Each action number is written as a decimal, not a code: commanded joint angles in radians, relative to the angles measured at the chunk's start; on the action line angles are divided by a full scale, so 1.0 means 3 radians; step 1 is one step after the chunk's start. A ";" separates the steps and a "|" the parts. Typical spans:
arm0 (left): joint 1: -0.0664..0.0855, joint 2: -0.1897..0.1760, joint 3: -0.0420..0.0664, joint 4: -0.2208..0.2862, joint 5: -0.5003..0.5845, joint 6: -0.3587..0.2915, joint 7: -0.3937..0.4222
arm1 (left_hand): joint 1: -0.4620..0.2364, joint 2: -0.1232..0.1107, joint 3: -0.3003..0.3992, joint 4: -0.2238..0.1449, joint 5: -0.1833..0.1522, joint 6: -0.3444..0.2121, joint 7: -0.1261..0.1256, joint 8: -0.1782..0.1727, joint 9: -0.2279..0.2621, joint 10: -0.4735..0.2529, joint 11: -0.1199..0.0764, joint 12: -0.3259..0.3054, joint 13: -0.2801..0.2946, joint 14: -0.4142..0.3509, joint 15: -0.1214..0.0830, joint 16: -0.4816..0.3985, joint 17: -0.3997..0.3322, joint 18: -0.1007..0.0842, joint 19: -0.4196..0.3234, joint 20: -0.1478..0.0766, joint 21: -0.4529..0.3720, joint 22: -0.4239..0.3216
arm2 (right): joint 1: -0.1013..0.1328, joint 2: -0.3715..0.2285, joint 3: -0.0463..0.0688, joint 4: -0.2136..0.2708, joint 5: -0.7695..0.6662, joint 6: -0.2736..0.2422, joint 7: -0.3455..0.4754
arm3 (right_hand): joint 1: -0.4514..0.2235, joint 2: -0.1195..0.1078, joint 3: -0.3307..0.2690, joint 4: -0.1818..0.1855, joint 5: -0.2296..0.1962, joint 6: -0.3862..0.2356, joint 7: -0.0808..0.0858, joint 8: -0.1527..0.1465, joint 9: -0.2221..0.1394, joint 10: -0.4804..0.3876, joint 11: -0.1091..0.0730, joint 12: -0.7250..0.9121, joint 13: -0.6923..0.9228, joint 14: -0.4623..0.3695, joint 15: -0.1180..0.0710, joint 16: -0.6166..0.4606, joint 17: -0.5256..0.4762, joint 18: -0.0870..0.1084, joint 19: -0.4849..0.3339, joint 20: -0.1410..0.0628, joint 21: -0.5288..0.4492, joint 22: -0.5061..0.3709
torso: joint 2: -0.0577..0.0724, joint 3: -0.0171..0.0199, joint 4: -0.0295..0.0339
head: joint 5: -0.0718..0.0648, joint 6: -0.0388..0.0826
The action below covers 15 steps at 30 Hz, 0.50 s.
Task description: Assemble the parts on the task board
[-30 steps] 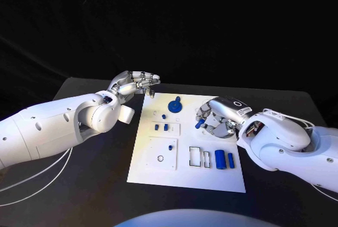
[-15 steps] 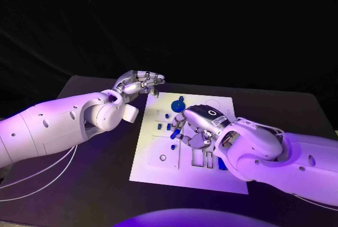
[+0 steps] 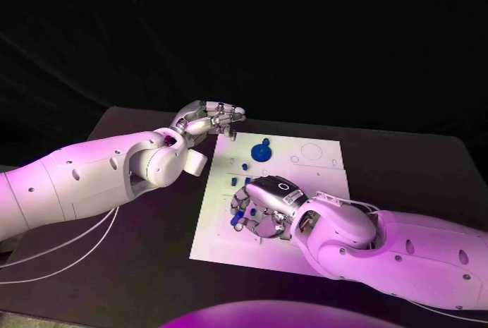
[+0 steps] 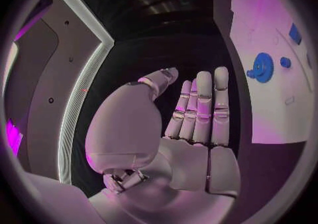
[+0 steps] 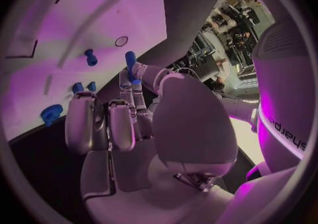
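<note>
The white task board (image 3: 317, 174) lies in the middle of the black table. My right hand (image 3: 260, 204) hovers over the board's left middle and pinches a short blue peg (image 3: 237, 219) between thumb and finger. The right wrist view shows that peg (image 5: 130, 64) at the fingertips, above the board (image 5: 106, 1), near a round hole (image 5: 121, 41) and a standing blue pin (image 5: 90, 57). A blue gear (image 3: 262, 153) sits at the board's far side. My left hand (image 3: 211, 118) hangs by the board's far left corner, fingers straight and holding nothing (image 4: 199, 113).
Small blue parts (image 3: 245, 166) stand in the board's left half, between the gear and my right hand. My right forearm (image 3: 386, 243) covers the board's near right part. Black table (image 3: 407, 159) lies right of the board.
My right hand has carried the blue peg from the board's right middle across to its left middle, nearer the front. The left hand has stayed in place.
</note>
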 commanded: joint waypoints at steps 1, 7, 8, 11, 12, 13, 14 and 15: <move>0.0001 0.0010 0.0002 0.0003 0.0020 0.0059 0.0025 | -0.0035 -0.0006 -0.0022 0.0006 -0.0003 -0.0021 -0.0006 0.0012 -0.0005 -0.0020 -0.0004 0.0017 -0.0003 -0.0017 0.0016 -0.0016 -0.0002 0.0038 -0.0008 0.0004 -0.0018 -0.0005 | -0.0024 0.0010 -0.0006 -0.0038 -0.0007 0.0130 0.0057 | -0.0023 0.0010 -0.0002 -0.0021 0.0011 0.0011 -0.0002 0.0017 0.0093 0.0076 -0.0049 0.0007 0.0004 0.0095 -0.0021 0.0010 -0.0003 -0.0045 0.0007 -0.0001 -0.0012 0.0556 | 0.0002 0.0005 -0.0002 | 0.0018 -0.0006; 0.0001 0.0013 0.0002 -0.0004 0.0020 0.0059 0.0028 | -0.0041 -0.0005 -0.0032 0.0011 -0.0030 -0.0022 -0.0006 0.0017 -0.0007 -0.0025 -0.0004 0.0027 -0.0004 -0.0016 0.0017 -0.0014 -0.0005 0.0039 -0.0008 0.0004 -0.0021 -0.0012 | -0.0039 0.0012 -0.0013 -0.0071 -0.0027 0.0164 0.0053 | -0.0031 0.0011 -0.0003 -0.0025 0.0009 0.0009 -0.0001 0.0018 0.0098 0.0076 -0.0048 0.0004 0.0006 0.0095 -0.0020 0.0010 -0.0002 -0.0045 0.0006 0.0000 -0.0013 0.0557 | 0.0003 0.0003 -0.0005 | 0.0017 -0.0015; 0.0001 0.0013 0.0002 -0.0004 0.0020 0.0059 0.0028 | -0.0041 -0.0005 -0.0032 0.0011 -0.0030 -0.0022 -0.0006 0.0017 -0.0007 -0.0025 -0.0004 0.0027 -0.0004 -0.0016 0.0017 -0.0014 -0.0005 0.0039 -0.0008 0.0004 -0.0021 -0.0012 | -0.0041 0.0013 -0.0014 -0.0075 -0.0032 0.0170 0.0052 | -0.0031 0.0011 -0.0003 -0.0025 0.0009 0.0009 -0.0001 0.0018 0.0098 0.0076 -0.0048 0.0004 0.0006 0.0095 -0.0020 0.0010 -0.0002 -0.0045 0.0006 0.0000 -0.0013 0.0557 | 0.0003 0.0004 -0.0005 | 0.0018 -0.0016; 0.0001 0.0014 0.0002 -0.0005 0.0020 0.0060 0.0028 | -0.0041 -0.0005 -0.0032 0.0011 -0.0030 -0.0022 -0.0006 0.0017 -0.0007 -0.0025 -0.0004 0.0027 -0.0004 -0.0016 0.0017 -0.0014 -0.0005 0.0039 -0.0008 0.0004 -0.0021 -0.0012 | -0.0044 0.0013 -0.0015 -0.0083 -0.0064 0.0186 0.0035 | -0.0031 0.0011 -0.0003 -0.0025 0.0009 0.0009 -0.0001 0.0018 0.0098 0.0076 -0.0048 0.0004 0.0006 0.0095 -0.0020 0.0010 -0.0002 -0.0045 0.0006 0.0000 -0.0013 0.0557 | 0.0004 0.0005 -0.0002 | 0.0017 -0.0022; 0.0001 0.0013 0.0002 -0.0005 0.0019 0.0061 0.0028 | -0.0041 -0.0005 -0.0032 0.0011 -0.0030 -0.0022 -0.0006 0.0017 -0.0007 -0.0025 -0.0004 0.0027 -0.0004 -0.0016 0.0017 -0.0014 -0.0005 0.0039 -0.0008 0.0004 -0.0021 -0.0012 | -0.0044 0.0012 -0.0015 -0.0086 -0.0079 0.0187 0.0025 | -0.0031 0.0011 -0.0003 -0.0025 0.0009 0.0009 -0.0001 0.0018 0.0098 0.0076 -0.0048 0.0004 0.0006 0.0095 -0.0020 0.0010 -0.0002 -0.0045 0.0006 0.0000 -0.0013 0.0557 | 0.0004 0.0006 -0.0001 | 0.0017 -0.0022; 0.0001 0.0013 0.0002 -0.0005 0.0019 0.0061 0.0028 | -0.0041 -0.0005 -0.0032 0.0011 -0.0030 -0.0022 -0.0006 0.0017 -0.0007 -0.0025 -0.0004 0.0027 -0.0004 -0.0016 0.0017 -0.0014 -0.0005 0.0039 -0.0008 0.0004 -0.0021 -0.0012 | -0.0045 0.0009 -0.0016 -0.0089 -0.0091 0.0189 0.0017 | -0.0031 0.0011 -0.0003 -0.0025 0.0009 0.0009 -0.0001 0.0018 0.0098 0.0076 -0.0048 0.0004 0.0006 0.0095 -0.0020 0.0010 -0.0002 -0.0045 0.0006 0.0000 -0.0013 0.0557 | 0.0003 0.0005 0.0000 | 0.0014 -0.0024; 0.0001 0.0013 0.0002 -0.0005 0.0019 0.0061 0.0028 | -0.0041 -0.0005 -0.0032 0.0011 -0.0030 -0.0022 -0.0006 0.0017 -0.0007 -0.0025 -0.0004 0.0027 -0.0004 -0.0016 0.0017 -0.0014 -0.0005 0.0039 -0.0008 0.0004 -0.0021 -0.0012 | -0.0045 0.0007 -0.0016 -0.0090 -0.0101 0.0190 0.0010 | -0.0032 0.0011 -0.0003 -0.0026 0.0009 0.0009 -0.0001 0.0018 0.0098 0.0076 -0.0048 0.0004 0.0006 0.0095 -0.0020 0.0010 -0.0003 -0.0045 0.0006 0.0000 -0.0014 0.0557 | 0.0003 0.0005 0.0000 | 0.0014 -0.0026; 0.0001 0.0012 0.0002 -0.0006 0.0019 0.0061 0.0028 | -0.0041 -0.0005 -0.0032 0.0011 -0.0030 -0.0022 -0.0006 0.0017 -0.0007 -0.0025 -0.0004 0.0027 -0.0004 -0.0016 0.0017 -0.0014 -0.0005 0.0039 -0.0008 0.0004 -0.0021 -0.0012 | -0.0045 0.0004 -0.0016 -0.0092 -0.0116 0.0191 0.0001 | -0.0039 0.0012 -0.0004 -0.0030 0.0006 0.0007 -0.0001 0.0020 0.0103 0.0076 -0.0047 0.0001 0.0008 0.0094 -0.0020 0.0008 -0.0008 -0.0044 0.0004 0.0000 -0.0018 0.0556 | 0.0003 0.0004 -0.0001 | 0.0015 -0.0029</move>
